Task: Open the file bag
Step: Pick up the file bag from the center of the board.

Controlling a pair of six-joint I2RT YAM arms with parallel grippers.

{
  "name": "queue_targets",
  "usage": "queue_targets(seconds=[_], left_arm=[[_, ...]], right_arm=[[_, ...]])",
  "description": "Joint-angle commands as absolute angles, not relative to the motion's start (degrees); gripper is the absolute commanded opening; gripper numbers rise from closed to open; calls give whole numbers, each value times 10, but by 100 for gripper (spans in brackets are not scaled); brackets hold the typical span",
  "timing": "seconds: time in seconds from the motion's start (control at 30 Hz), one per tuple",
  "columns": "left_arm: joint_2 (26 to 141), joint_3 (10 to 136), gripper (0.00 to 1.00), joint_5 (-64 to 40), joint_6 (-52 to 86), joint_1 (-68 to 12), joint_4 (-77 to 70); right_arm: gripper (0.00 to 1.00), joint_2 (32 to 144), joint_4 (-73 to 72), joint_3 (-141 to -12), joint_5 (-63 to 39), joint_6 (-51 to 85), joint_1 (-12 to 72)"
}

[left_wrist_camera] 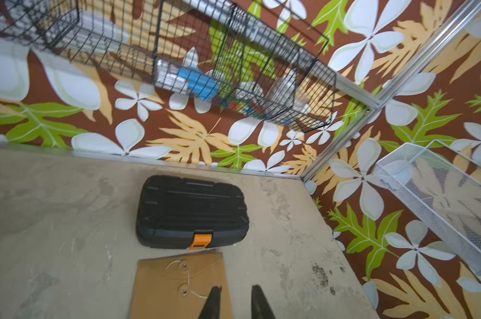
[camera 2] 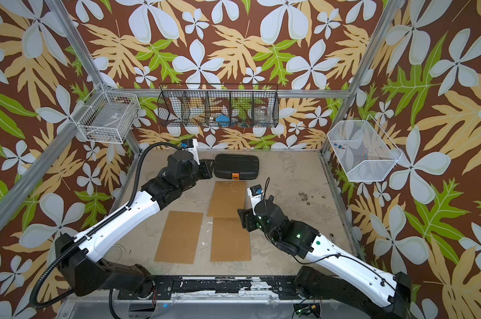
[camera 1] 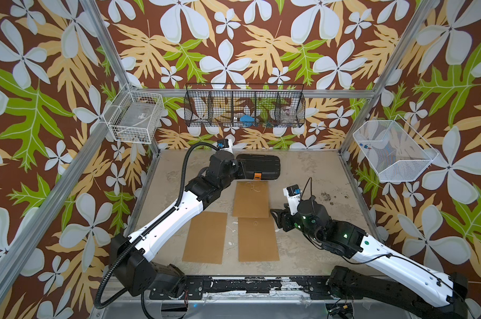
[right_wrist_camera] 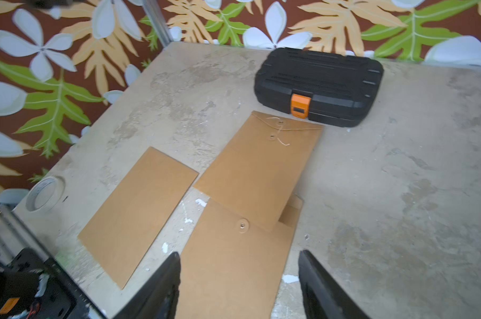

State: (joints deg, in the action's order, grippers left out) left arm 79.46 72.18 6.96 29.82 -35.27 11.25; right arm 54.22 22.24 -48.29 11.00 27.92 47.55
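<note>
The table is a pale, concrete-looking slab, blotchy and scuffed, with flecks of white and a dark stain over toward the right. Loud wallpaper of white flowers and green and tan leaves on brown covers every wall, and bare metal posts frame the corners. A long black wire basket hangs on the back wall, with a white basket on the left wall and another on the right.

The file bag lies flat in the middle of the table, its far end just in front of a black case with an orange latch. A thin string lies loose around its two round fasteners. Its near end overlaps a second envelope; a third lies beside that one.

The left gripper hangs above the bag's far end, fingers narrowly parted and holding nothing. The right gripper hovers over the second envelope, fingers spread wide, nothing between them.
</note>
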Motion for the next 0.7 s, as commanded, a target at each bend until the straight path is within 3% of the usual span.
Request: queue_targets(seconds=[0.0, 0.23, 0.67], left_arm=[[773, 675, 24, 33, 306, -345, 95], [767, 584, 38, 4, 314, -344, 65], [820, 494, 42, -14, 318, -325, -13]], right_arm=[[68, 545, 190, -463, 0, 291, 406], [71, 602, 160, -461, -140, 283, 292], [72, 755, 73, -454, -270, 284, 216]])
